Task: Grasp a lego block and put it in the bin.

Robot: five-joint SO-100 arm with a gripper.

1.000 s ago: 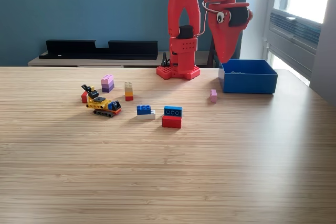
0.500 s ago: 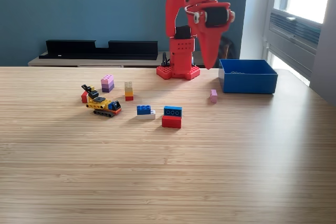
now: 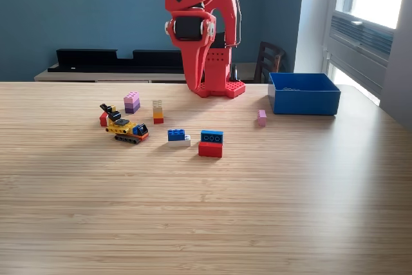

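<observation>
Red gripper [image 3: 195, 84] hanging point-down above the wooden table [image 3: 206, 210], clear of the surface, in front of the arm's red base [image 3: 219, 87]. Fingers [image 3: 193, 69] drawn together into one tapering wedge, no gap showing between them, nothing gripped; seen from this side only, so a narrow slit cannot be ruled out.

Below the fingertips and a little toward the exterior view's left: small stack of yellow, orange and red bricks [image 3: 158, 112], upright, standing alone. Further left of the fingers: lilac-and-pink stack [image 3: 132, 102], and near it a red brick [image 3: 103, 119] touching or just beside a yellow-and-black toy digger [image 3: 127, 129] on tracks.

Below the fingers and nearer the camera: blue brick on a white plate [image 3: 178, 137], and just to its right in the exterior view a blue brick on a red one [image 3: 211, 144], the two pairs close but apart.

Toward the exterior view's right of the fingers: single pink block [image 3: 262, 117], upright, near the bin's front left corner but not touching it. Blue bin [image 3: 304, 101] well to the right of the fingers, flat on the table near its far edge, open top; contents not clear from this angle.

Behind the arm: dark chair back [image 3: 267, 61], long black shelf unit [image 3: 122, 60] against a teal wall, window at the exterior view's right edge.
</observation>
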